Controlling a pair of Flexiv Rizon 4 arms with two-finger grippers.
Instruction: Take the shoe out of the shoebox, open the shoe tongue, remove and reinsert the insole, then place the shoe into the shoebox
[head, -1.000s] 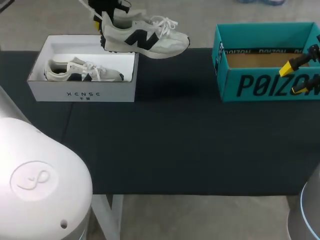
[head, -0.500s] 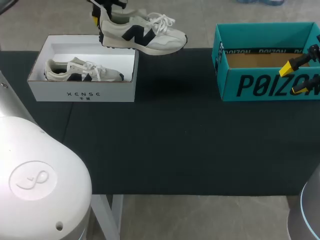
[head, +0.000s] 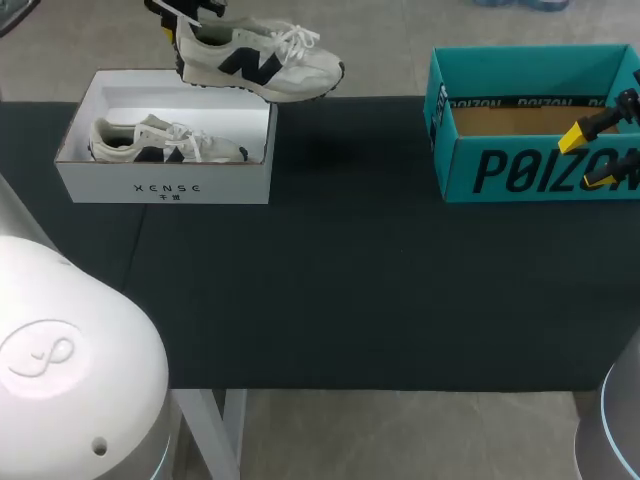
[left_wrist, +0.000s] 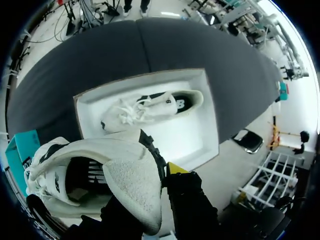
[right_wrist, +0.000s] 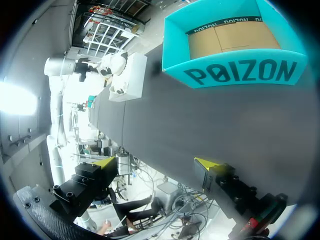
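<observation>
Fingers of your left gripper (left_wrist: 152, 182) are closed on the heel of the shoe (head: 262, 66), pinching the heel collar from two sides. In the left wrist view only one yellow tip shows, pressed against the outside of the heel. The other finger is hidden behind the padded collar. You hold the shoe in the air, clear of the table (head: 350, 280), over the far rim of the white shoebox (head: 165, 186), with its toe pointing toward your right arm's side. In the head view the gripper itself is cut off at the frame edge, so you see little more than dark hardware above the heel.

A second shoe (head: 165, 142) sits upright inside the white shoebox, laces loose.

Your right gripper (right_wrist: 155, 162) is spread wide with nothing between its fingers. It hangs above the dark table just beside the teal box (head: 530, 172), whose brown floor shows through its open top. In the head view that arm enters at the frame's edge and only its two yellow tips, a little black hardware and a grey arm link are visible.
</observation>
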